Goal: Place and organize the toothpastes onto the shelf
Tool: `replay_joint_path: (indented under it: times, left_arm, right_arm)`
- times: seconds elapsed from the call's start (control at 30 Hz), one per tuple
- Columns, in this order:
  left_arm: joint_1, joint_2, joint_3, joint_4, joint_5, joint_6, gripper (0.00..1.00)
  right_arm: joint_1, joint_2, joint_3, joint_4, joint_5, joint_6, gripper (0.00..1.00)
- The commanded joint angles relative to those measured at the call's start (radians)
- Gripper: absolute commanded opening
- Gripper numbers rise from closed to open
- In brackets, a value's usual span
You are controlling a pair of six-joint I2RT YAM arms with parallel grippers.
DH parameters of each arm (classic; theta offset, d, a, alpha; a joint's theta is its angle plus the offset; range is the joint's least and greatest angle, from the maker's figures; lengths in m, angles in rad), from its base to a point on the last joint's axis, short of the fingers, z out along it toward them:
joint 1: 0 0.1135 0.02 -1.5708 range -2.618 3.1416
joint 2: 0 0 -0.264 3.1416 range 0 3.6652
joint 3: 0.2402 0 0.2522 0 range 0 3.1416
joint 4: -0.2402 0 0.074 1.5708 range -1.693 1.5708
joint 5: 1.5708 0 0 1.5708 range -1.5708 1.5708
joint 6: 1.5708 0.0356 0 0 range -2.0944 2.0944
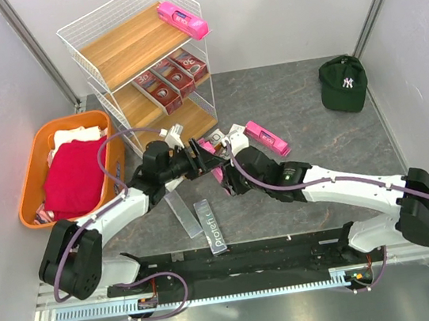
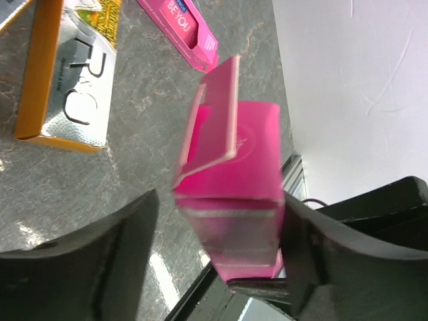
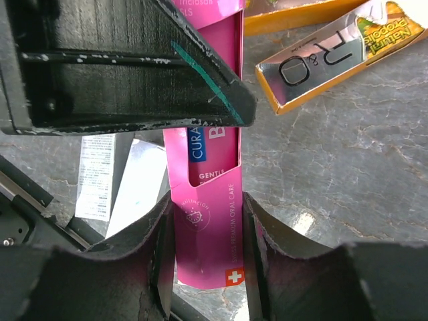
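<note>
- Left wrist view: the left gripper is spread wide around a pink box. 1 finger touches its side and there's a visible gap at the other, so no real pinch here. The box's end flap is sticking open. A gold-and-silver box lies on the table behind.
- Right wrist view: the right gripper is pinched onto the same pink box, with both pads tight on its long edges near 1 end. So the box is up off the table between the 2 arms.
- Top view: the shelf has another pink box on the top board and 3 dark red boxes on the middle one.
- Handling guess: light hollow card, glossy, so a bit slippery. It's stiff lengthwise but easy to dent. I'd grab across the narrow sides near the middle, away from that loose flap.
</note>
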Motion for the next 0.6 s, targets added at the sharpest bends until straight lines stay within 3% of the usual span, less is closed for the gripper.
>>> replay_joint_path:
  times: [0.0,0.13,0.23,0.43,0.57]
  left_arm:
    - [-0.007,0.005,0.015,0.051,0.02,-0.018,0.58]
    - [-0.007,-0.018,0.001,0.054,0.013,-0.022,0.33]
    - [-0.007,-0.038,-0.012,0.052,-0.005,-0.03,0.29]
    - [0.018,-0.118,-0.071,0.06,-0.04,-0.058,0.27]
    - [0.068,-0.221,-0.152,0.1,-0.068,-0.099,0.27]
  right_arm:
    - [0.012,0.012,0.048,0.053,0.004,0.009,0.37]
    - [0.012,0.023,0.044,0.053,-0.008,0.011,0.42]
    - [0.012,0.024,0.042,0.06,-0.014,0.015,0.5]
    - [0.012,-0.006,0.036,0.086,-0.026,0.031,0.92]
    - [-0.002,-0.01,0.033,0.126,-0.112,0.064,0.98]
